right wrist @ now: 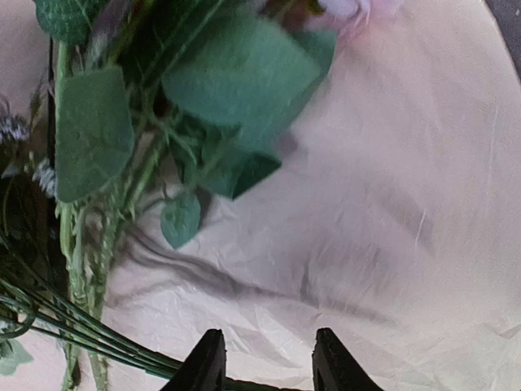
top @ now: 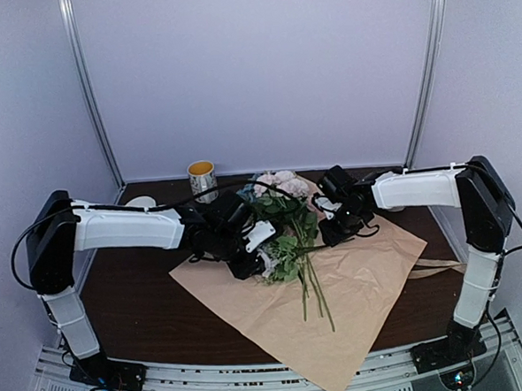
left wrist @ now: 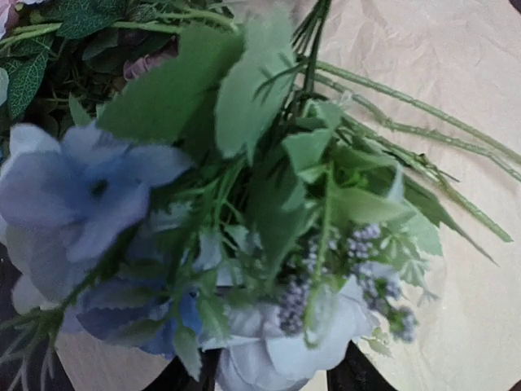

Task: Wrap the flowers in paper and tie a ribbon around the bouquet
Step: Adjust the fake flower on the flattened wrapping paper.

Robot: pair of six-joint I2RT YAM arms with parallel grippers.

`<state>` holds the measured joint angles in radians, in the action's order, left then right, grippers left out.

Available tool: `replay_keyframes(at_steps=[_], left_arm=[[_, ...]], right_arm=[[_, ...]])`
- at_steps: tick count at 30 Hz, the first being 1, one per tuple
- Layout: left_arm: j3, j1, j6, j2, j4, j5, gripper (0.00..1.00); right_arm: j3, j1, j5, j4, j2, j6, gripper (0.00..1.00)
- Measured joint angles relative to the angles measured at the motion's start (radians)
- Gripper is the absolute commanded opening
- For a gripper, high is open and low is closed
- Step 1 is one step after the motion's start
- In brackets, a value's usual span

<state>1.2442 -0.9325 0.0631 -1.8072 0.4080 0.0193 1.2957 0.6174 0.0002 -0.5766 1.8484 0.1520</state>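
On paper [top: 364, 287]: flowers [top: 285, 225]; cup [top: 202, 179] contents hidden | left fingers [left wrist: 358, 378] unclear; right fingers [right wrist: 205, 363] spread

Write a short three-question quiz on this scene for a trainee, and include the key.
1. True or false: the paper lies with its sage-green face up.
2. The stems of the flowers point toward: A) the back wall, B) the near edge of the table, C) the left side.
3. Fill in: the cup stands at the ____ of the table, off the paper.
Key: 1 false, the tan face is up; 2 B; 3 back.
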Motion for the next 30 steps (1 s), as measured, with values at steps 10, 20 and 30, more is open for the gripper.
replay_keyframes(at_steps=[10, 20, 30], left_arm=[[0.151, 0.122, 0.008, -0.138, -0.014, -0.180, 0.50], [0.245, 0.172, 0.006, -0.191, -0.052, -0.225, 0.50], [0.369, 0.214, 0.006, -0.276, -0.048, -0.204, 0.50]], right_arm=[[-0.143, 0.067, -0.113, -0.002, -0.039, 0.002, 0.22], [-0.191, 0.172, -0.217, 0.063, -0.071, 0.069, 0.20], [-0.225, 0.261, -0.228, 0.127, -0.109, 0.161, 0.21]])
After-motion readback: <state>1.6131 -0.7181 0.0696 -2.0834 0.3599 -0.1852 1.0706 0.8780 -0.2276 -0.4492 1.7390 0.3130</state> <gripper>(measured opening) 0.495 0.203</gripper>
